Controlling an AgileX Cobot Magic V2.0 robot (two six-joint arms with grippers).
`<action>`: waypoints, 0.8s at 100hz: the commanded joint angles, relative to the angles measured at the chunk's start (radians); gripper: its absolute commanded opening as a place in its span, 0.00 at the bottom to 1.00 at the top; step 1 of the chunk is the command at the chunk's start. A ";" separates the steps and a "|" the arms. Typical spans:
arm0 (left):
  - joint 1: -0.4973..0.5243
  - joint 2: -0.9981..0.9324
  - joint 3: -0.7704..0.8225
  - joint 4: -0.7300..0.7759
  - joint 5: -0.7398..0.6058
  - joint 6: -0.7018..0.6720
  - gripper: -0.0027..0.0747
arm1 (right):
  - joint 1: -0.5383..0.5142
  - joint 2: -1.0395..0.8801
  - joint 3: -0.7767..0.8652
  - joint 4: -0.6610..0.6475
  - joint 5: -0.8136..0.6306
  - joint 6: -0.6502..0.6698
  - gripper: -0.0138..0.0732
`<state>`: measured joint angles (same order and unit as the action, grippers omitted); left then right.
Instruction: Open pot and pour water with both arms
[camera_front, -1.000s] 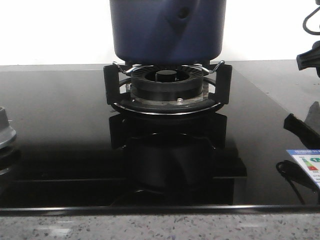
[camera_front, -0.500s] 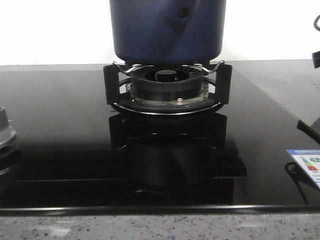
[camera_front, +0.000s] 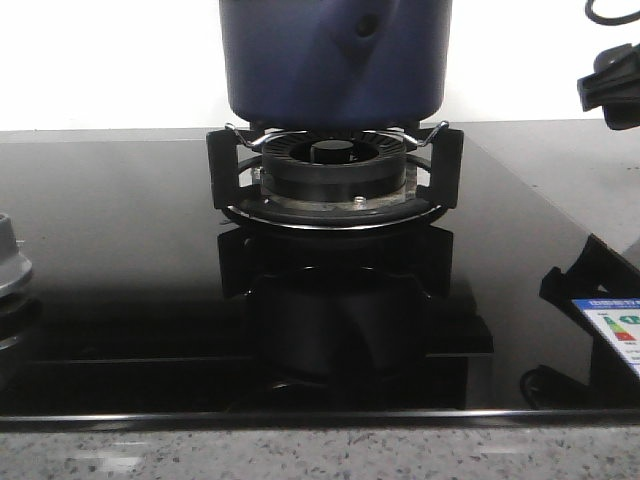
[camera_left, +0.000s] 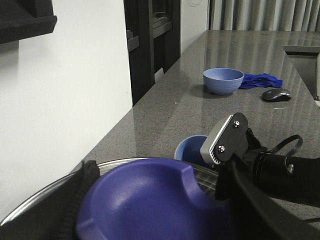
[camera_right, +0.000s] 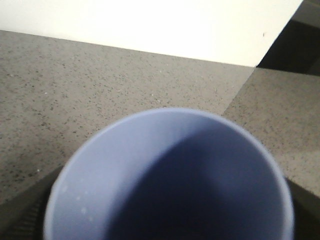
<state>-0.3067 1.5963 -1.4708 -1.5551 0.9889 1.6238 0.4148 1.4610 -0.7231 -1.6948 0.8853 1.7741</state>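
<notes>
The dark navy-blue pot (camera_front: 335, 60) stands on the black burner (camera_front: 335, 170); its top is cut off in the front view. In the left wrist view its glass lid (camera_left: 115, 162) with a steel rim carries a big purple-blue knob (camera_left: 150, 200). My left gripper (camera_left: 155, 212) is shut on that knob, black fingers hugging both sides. Just beyond the lid, my right gripper (camera_left: 220, 145) holds a light-blue cup (camera_left: 189, 148) upright. The right wrist view looks straight into the cup (camera_right: 167, 175), with dark pads at both lower corners; its inside is in shadow.
The burner sits on a glossy black glass hob (camera_front: 120, 230) with a grey control knob (camera_front: 10, 265) at its left edge and a label sticker (camera_front: 615, 330) at the right. Farther along the speckled counter lie a blue bowl (camera_left: 223, 80), blue cloth (camera_left: 259, 80) and mouse (camera_left: 276, 94).
At the front view's right edge, the dark part of the right arm has risen and come further in; its reflection on the hob has shifted. The pot has not moved.
</notes>
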 joint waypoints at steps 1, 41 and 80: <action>-0.009 -0.043 -0.041 -0.092 0.024 0.001 0.36 | 0.025 -0.037 -0.019 -0.038 0.103 -0.023 0.88; -0.009 -0.043 -0.041 -0.092 0.024 0.001 0.36 | 0.040 -0.039 -0.019 -0.006 0.162 -0.054 0.88; -0.009 -0.043 -0.041 -0.092 0.024 0.001 0.36 | 0.038 -0.067 -0.019 -0.022 0.205 -0.108 0.88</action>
<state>-0.3067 1.5963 -1.4708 -1.5551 0.9991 1.6238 0.4532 1.4394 -0.7231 -1.6496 1.0218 1.6825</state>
